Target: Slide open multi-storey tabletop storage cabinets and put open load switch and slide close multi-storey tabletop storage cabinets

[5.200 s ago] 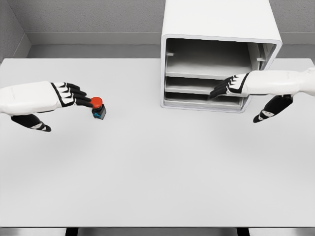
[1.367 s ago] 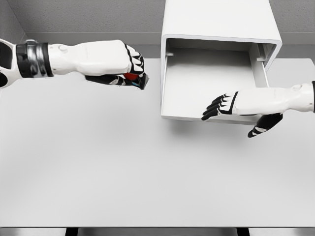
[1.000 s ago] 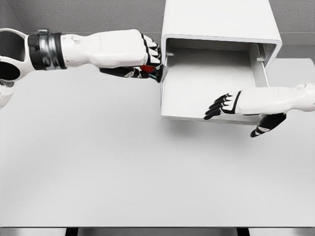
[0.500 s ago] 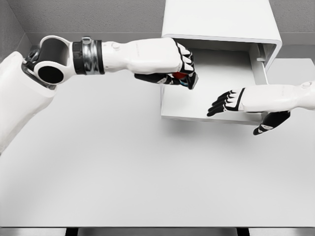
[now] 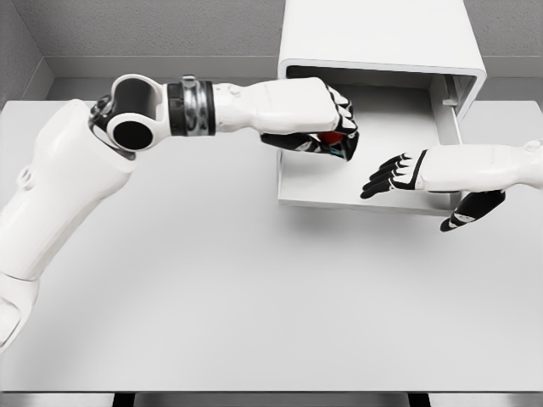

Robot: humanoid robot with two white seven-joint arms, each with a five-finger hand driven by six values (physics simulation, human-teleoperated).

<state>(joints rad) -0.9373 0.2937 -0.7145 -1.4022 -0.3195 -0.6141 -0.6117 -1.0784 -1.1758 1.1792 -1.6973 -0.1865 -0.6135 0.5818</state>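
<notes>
Over the pulled-out drawer (image 5: 373, 174) of the cabinet (image 5: 379, 42), we see the left hand (image 5: 318, 119) curled tight around the load switch (image 5: 338, 136), only a sliver of red showing under the fingers. To do this well, we judge it best to lower the switch toward the drawer floor before letting go, well inside the walls. The right hand (image 5: 399, 172) hovers at the drawer front, fingers spread, holding nothing. We count one cabinet, one open drawer, one switch, two hands on a table (image 5: 212, 297).
</notes>
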